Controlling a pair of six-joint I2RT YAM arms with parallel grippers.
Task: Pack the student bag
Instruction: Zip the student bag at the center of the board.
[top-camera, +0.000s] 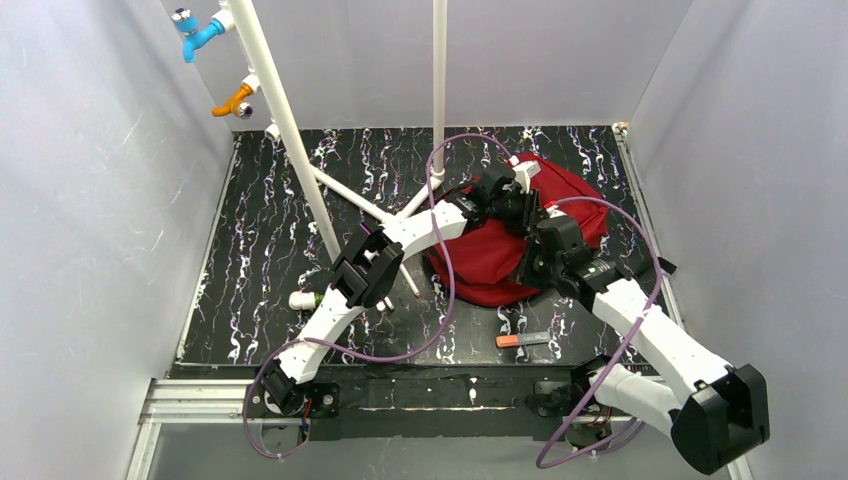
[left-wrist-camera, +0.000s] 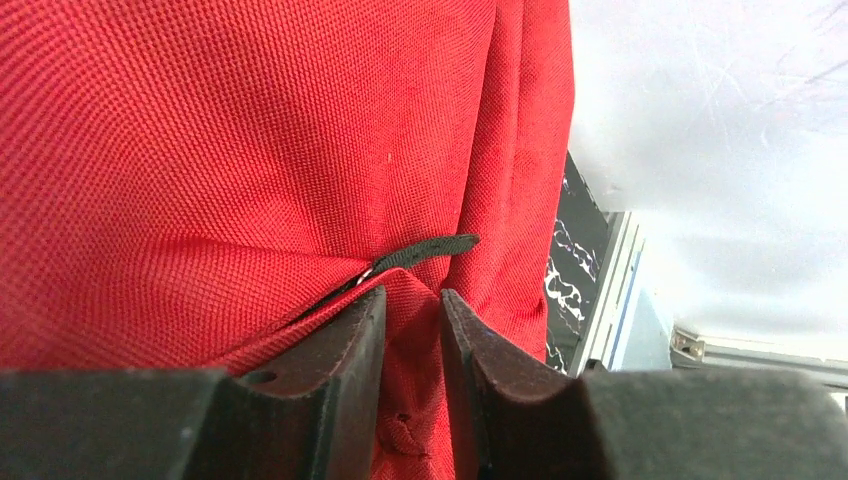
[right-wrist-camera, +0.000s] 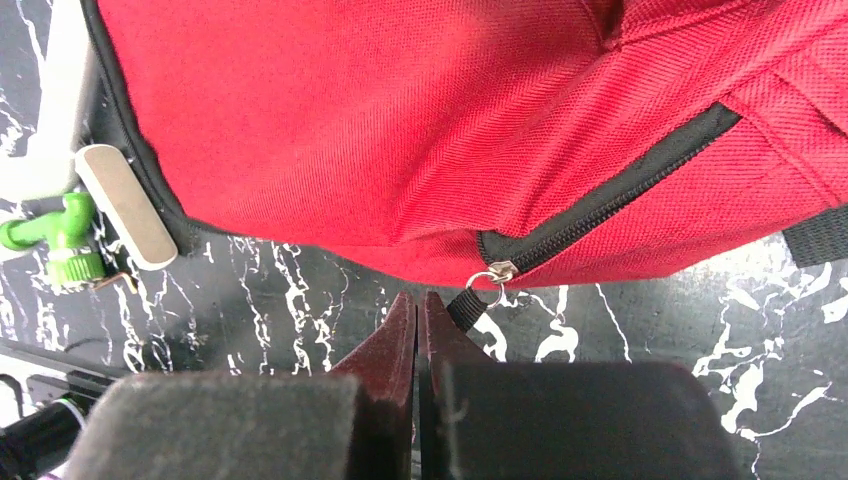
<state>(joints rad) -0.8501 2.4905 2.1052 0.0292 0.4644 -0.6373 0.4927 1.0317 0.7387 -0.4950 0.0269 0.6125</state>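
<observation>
The dark-red student bag (top-camera: 480, 255) lies on the black marbled table, right of centre. My left gripper (top-camera: 512, 200) reaches over its far side. In the left wrist view the left gripper (left-wrist-camera: 412, 292) is shut on a raised fold of the bag's red fabric (left-wrist-camera: 200, 150), just below a black zip pull tab (left-wrist-camera: 425, 250). My right gripper (top-camera: 540, 262) sits at the bag's near edge. In the right wrist view the right gripper (right-wrist-camera: 420, 295) is shut with nothing between its fingers. The black pull tab (right-wrist-camera: 468, 303) of a closed dark zip (right-wrist-camera: 610, 200) rests against the outer side of one finger.
An orange-capped pen (top-camera: 522, 340) lies near the table's front edge. A thin pencil (top-camera: 410, 283) and a white pipe fitting with a green tap (top-camera: 303, 299) lie left of the bag. A white pipe frame (top-camera: 290, 130) with blue and orange taps stands at the back left.
</observation>
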